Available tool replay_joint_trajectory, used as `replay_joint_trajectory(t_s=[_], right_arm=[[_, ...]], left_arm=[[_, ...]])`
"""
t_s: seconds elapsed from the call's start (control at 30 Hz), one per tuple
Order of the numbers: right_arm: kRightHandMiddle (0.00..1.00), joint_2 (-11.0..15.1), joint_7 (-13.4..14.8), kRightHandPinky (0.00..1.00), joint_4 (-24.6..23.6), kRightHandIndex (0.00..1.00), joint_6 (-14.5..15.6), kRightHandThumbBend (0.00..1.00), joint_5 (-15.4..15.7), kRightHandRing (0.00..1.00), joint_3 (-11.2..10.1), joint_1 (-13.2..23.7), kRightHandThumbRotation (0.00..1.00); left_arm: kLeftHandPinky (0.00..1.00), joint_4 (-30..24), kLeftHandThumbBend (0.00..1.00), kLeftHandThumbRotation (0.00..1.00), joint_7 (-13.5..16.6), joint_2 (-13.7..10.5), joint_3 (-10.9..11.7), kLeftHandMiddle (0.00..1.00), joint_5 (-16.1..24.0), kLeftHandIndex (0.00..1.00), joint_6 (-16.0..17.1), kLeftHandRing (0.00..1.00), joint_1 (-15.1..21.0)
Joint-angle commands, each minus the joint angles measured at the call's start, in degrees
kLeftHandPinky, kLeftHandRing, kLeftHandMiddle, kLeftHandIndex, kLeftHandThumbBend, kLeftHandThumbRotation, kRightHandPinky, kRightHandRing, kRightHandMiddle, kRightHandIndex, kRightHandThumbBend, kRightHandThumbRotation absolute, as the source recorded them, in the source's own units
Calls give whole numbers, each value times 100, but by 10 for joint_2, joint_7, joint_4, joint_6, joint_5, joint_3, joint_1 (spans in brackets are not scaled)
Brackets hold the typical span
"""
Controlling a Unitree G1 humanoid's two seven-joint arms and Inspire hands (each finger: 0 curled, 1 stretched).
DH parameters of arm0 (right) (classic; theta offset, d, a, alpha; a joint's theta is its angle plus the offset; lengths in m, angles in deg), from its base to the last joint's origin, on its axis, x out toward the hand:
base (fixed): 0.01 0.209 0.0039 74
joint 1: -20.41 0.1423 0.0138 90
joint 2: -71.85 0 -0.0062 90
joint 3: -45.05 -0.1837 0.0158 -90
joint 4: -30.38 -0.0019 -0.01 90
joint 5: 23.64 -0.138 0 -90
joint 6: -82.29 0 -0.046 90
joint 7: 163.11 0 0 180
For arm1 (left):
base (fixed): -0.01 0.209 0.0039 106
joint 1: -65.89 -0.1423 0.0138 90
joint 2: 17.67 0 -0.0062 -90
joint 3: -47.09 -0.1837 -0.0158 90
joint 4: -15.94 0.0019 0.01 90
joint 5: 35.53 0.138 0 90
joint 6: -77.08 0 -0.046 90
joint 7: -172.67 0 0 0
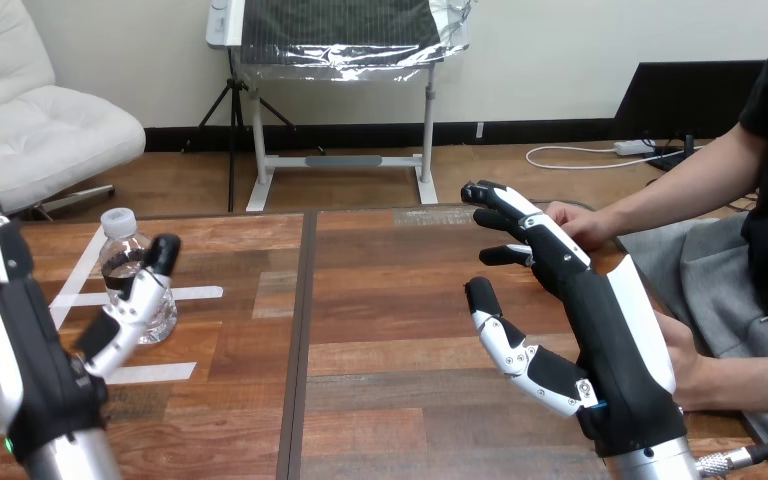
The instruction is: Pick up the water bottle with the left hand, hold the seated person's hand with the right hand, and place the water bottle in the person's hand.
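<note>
Wooden tabletop [390,300], white tape lines [185,293] on its left half. Right hand [615,350] hovers over the right side, fingers partly bent, tips pointing left, thumb spread well apart, holding nothing. The person's far hand [578,222] rests at the far right edge just beside the right hand's knuckles; contact cannot be told. The person's near hand [688,365] sits behind the back of the right hand, close to it. Left hand [30,370] is at the near left, fingers upright and apart from the thumb, nothing clasped. Water bottle [120,262] stands upright on the tape marks, left side, cap on; the thumb crosses in front of it and the fingers are well to its left. Judgement: step in hand is the bottle grasp, not yet made. To do it well, bring the palm level with the bottle's body, centre the bottle between thumb and fingers, then curl round the middle rather than the cap. The bottle is light and clear-walled, likely to tip or slide if the thumb nudges it first. Close gently, lift straight.
</note>
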Motion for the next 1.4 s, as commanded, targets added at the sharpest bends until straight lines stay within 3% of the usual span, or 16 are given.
replay_joint_trajectory(t_s=[0.0, 0.27, 0.43, 0.63, 1.37], right_arm=[[90, -9, 0, 71, -5, 84, -1, 14, -4, 84, -10, 40, 0], [90, -8, 1, 70, -5, 84, -2, 14, -3, 84, -12, 41, 0], [90, -7, 2, 70, 0, 84, -5, 14, -2, 85, -12, 44, 0], [90, -6, 2, 71, 3, 84, -7, 14, -2, 85, -14, 50, 0], [90, -3, -7, 71, 1, 83, 2, 15, -3, 85, -16, 54, 0]], left_arm=[[100, 27, 89, 50, -23, -27, 8, 100, -11, 100, -24, 100, 58], [97, 67, 92, 53, -52, -52, 10, 100, -12, 100, -72, 100, 95], [94, 94, 93, 53, -67, -65, 6, 100, -16, 100, -86, 100, 113], [88, 169, 92, 48, -100, -87, -4, 98, -23, 100, -131, 97, 177], [85, 290, 92, 46, -94, -115, -37, 95, -2, 98, -166, 93, 267]])
